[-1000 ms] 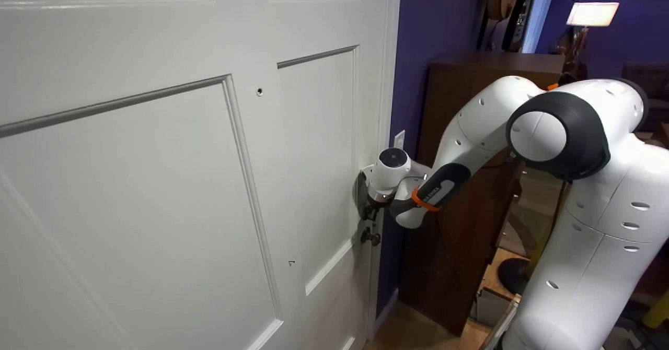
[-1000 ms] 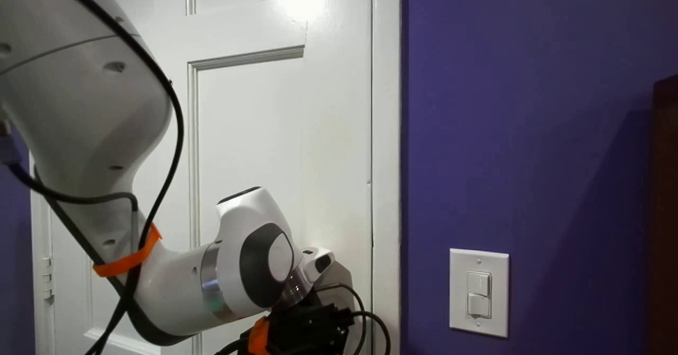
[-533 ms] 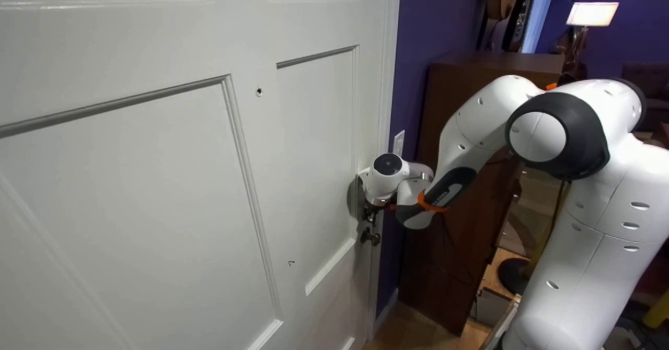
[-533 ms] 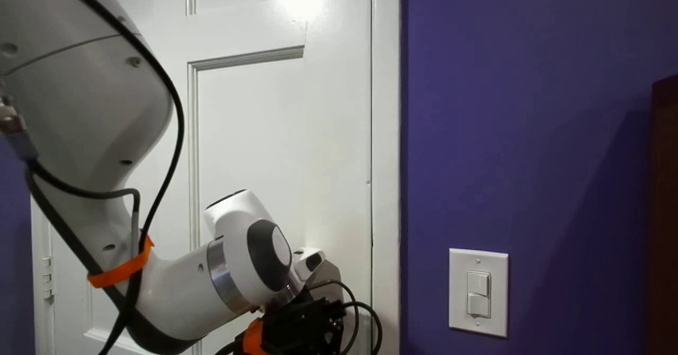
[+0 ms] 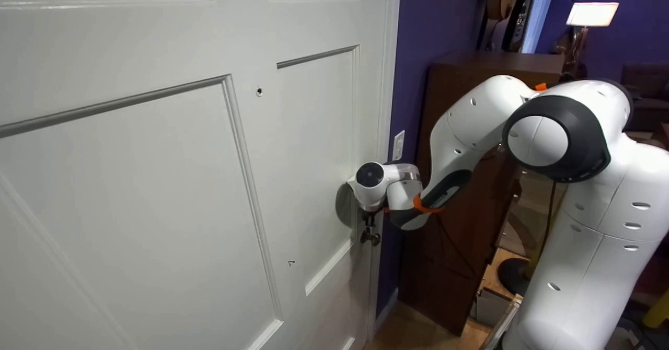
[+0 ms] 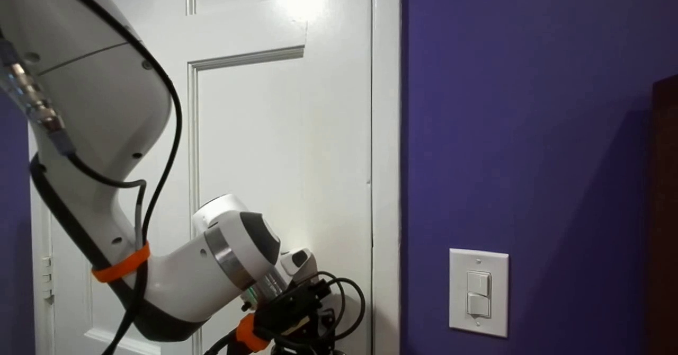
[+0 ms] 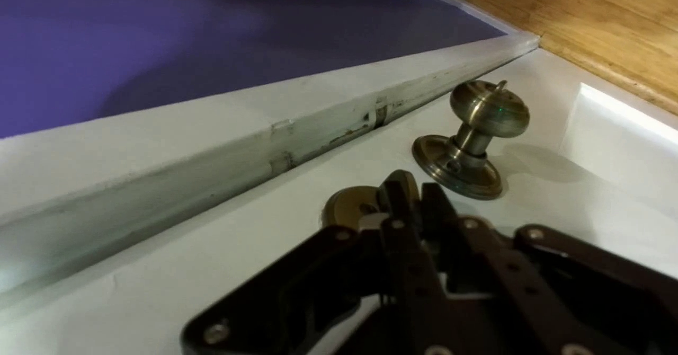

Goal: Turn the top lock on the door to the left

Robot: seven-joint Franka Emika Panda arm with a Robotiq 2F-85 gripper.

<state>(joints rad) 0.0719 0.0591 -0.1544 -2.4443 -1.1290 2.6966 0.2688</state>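
The white panelled door (image 5: 157, 183) fills much of an exterior view; it also shows behind the arm in an exterior view (image 6: 249, 132) and in the wrist view (image 7: 238, 254). The top lock (image 7: 349, 206) is a round brass plate with a flat thumb-turn (image 7: 399, 174), seen in the wrist view above the knob on the door. My gripper (image 7: 412, 184) points down along the door, its black fingers close together on the thumb-turn. The left finger hides part of it, and the contact is dark. In an exterior view the gripper (image 5: 369, 218) is just above the knob; fingertips are out of frame in an exterior view (image 6: 307, 318).
A brass doorknob (image 7: 490, 108) sits close beyond the fingertips. The white door frame (image 6: 386, 132) and purple wall (image 6: 529, 132) lie beside the lock. A light switch plate (image 6: 479, 291) is on the wall. A dark brown cabinet (image 5: 444, 245) stands near the arm.
The wrist has tilted and swung left in both exterior views, while the fingertips stay near the lock. The forearm has turned, showing more of its cable connector.
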